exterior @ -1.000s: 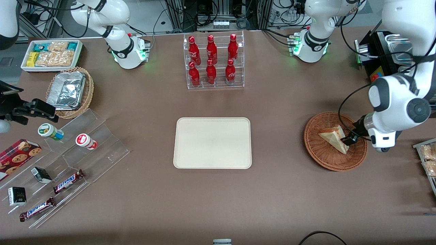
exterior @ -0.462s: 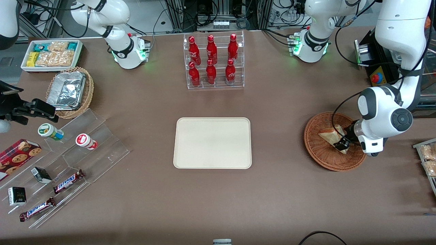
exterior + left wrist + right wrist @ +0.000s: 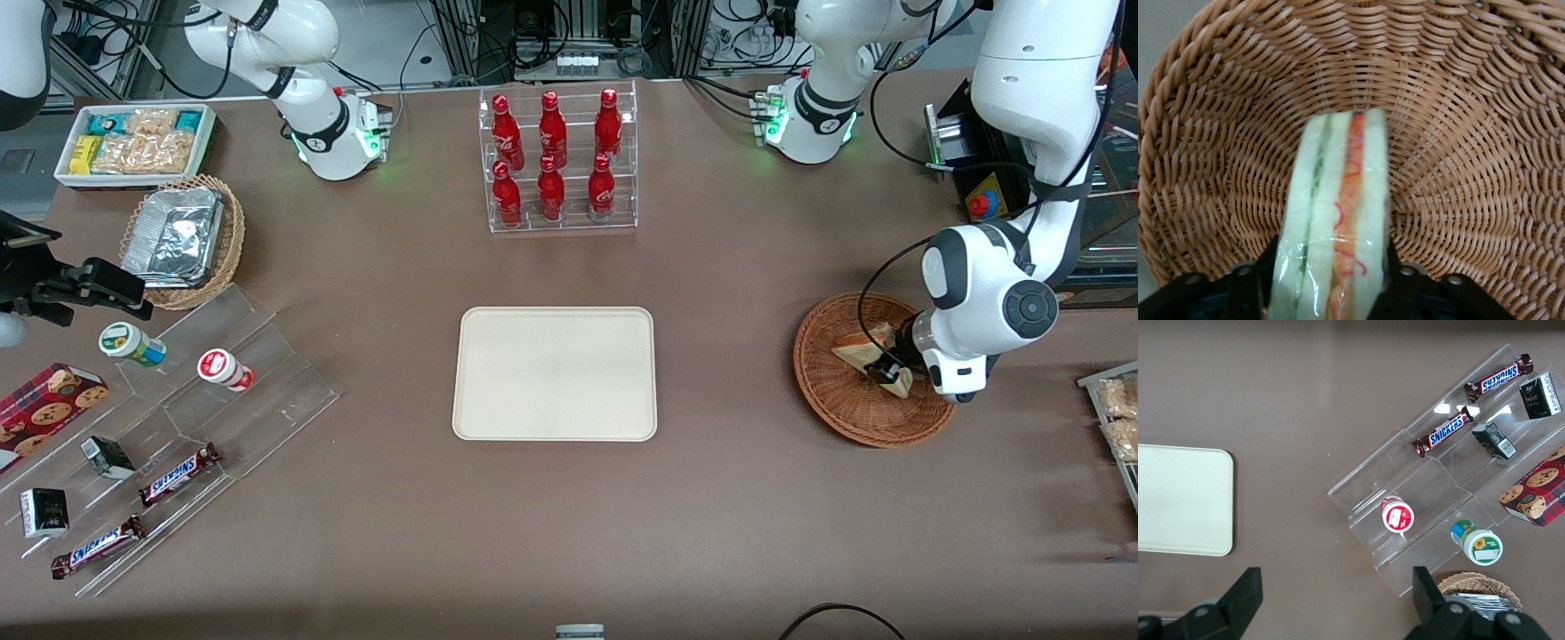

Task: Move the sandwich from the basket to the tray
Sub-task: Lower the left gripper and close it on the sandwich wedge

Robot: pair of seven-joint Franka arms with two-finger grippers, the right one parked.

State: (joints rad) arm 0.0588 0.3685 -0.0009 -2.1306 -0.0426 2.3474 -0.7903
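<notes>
Nearest to the front camera, the table edge has only a black cable (image 3: 836, 615) and a small pale object, not part of the job. A bit farther, at mid table, lies the tray (image 3: 555, 373), cream-white and w/ nothing on it, so the placing is not yet done. Toward the working arm's end of the table sits the basket (image 3: 836, 404), well apart from the tray, and the sandwich (image 3: 858, 354) is inside it, resting on the wicker. The gripper (image 3: 886, 371) is down in the basket at the sandwich; in the wrist view the sandwich (image 3: 1333, 220) stands on edge between the two black fingers (image 3: 1248, 290), one on each bread face, and both seem to touch the wrap. So I judge the gripper is closed on the sandwich, or very near to it, but no lift shows: the wedge looks to be in contact w/ the basket (image 3: 1458, 133) floor. As for progress: reach and grasp look about done; lift, carry across to the tray and release are all left, i.e. most of the task. Farthest away, the rack of red bottles (image 3: 556, 160) stands above the tray in the front view and is not in the carry path, I think.
</notes>
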